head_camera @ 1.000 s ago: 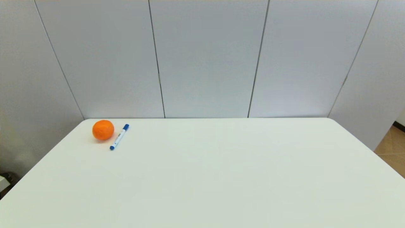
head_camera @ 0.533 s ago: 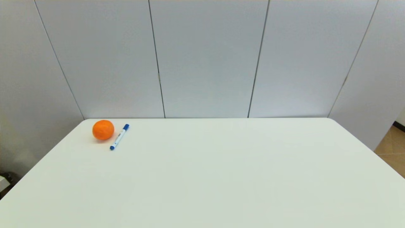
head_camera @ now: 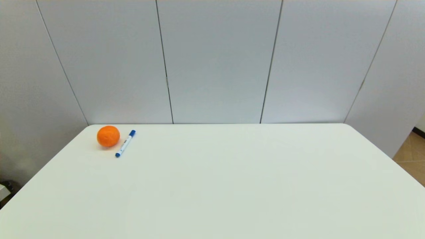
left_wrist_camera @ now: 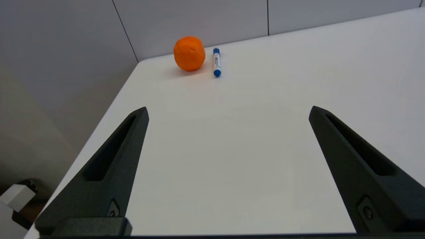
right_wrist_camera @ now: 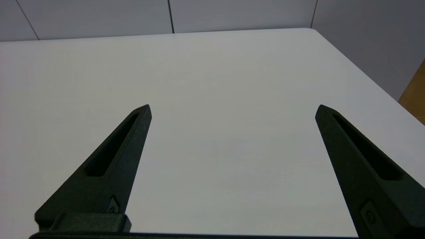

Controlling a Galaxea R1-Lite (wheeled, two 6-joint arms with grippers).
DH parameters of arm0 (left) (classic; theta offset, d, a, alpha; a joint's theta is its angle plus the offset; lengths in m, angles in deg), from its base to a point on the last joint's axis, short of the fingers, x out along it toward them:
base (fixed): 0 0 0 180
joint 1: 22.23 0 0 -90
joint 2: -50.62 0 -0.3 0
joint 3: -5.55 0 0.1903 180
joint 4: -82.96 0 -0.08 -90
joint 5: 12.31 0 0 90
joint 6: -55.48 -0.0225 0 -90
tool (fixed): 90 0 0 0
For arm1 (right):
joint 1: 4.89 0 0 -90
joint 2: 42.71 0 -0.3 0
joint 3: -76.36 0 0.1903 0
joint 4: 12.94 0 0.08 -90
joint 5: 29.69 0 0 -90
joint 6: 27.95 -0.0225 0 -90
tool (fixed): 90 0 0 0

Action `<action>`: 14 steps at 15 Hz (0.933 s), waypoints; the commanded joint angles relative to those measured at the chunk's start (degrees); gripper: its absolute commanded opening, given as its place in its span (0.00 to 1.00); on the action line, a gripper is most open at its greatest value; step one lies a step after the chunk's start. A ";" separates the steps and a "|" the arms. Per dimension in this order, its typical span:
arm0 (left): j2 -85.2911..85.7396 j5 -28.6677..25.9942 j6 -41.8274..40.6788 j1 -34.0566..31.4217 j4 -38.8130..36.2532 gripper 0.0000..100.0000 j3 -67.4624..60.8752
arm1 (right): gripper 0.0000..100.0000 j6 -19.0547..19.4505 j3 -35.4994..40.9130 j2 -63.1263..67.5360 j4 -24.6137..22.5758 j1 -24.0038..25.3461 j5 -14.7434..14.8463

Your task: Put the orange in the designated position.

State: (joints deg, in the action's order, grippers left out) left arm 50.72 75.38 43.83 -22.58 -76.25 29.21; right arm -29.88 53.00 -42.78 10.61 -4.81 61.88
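The left gripper [left_wrist_camera: 228, 111] hangs low above the near left part of the white table [head_camera: 232, 186], its 2 black fingers [left_wrist_camera: 109, 169] spread wide with nothing between them, and the right gripper [right_wrist_camera: 232, 109] sits the same way over the near right part, also spread wide and holding nothing. Well ahead of the left gripper, near the table's far left corner, the orange [head_camera: 108, 136] rests on the tabletop, with a blue-capped white marker pen [head_camera: 125, 143] lying just beside it on the side toward the table's middle, not visibly touching it.
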 commanded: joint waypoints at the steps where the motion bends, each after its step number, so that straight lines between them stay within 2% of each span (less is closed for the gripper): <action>1: -0.10 -0.32 2.60 -0.09 1.09 1.00 -0.29 | 1.00 -0.01 0.00 0.07 -0.01 0.01 0.01; 5: -0.10 0.03 4.01 0.00 2.14 1.00 -0.29 | 1.00 -0.01 0.00 -0.01 -0.01 0.01 0.01; 10: -0.10 0.91 9.98 -0.09 2.58 1.00 -0.29 | 1.00 -0.01 0.00 0.07 -0.01 0.01 0.01; 14: -0.10 1.61 10.69 0.00 2.50 1.00 -0.29 | 1.00 -0.01 0.00 0.07 -0.01 0.01 0.01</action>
State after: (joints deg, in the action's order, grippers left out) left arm 50.70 76.95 54.43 -22.58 -73.69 28.91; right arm -29.85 53.00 -42.78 10.61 -4.81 61.87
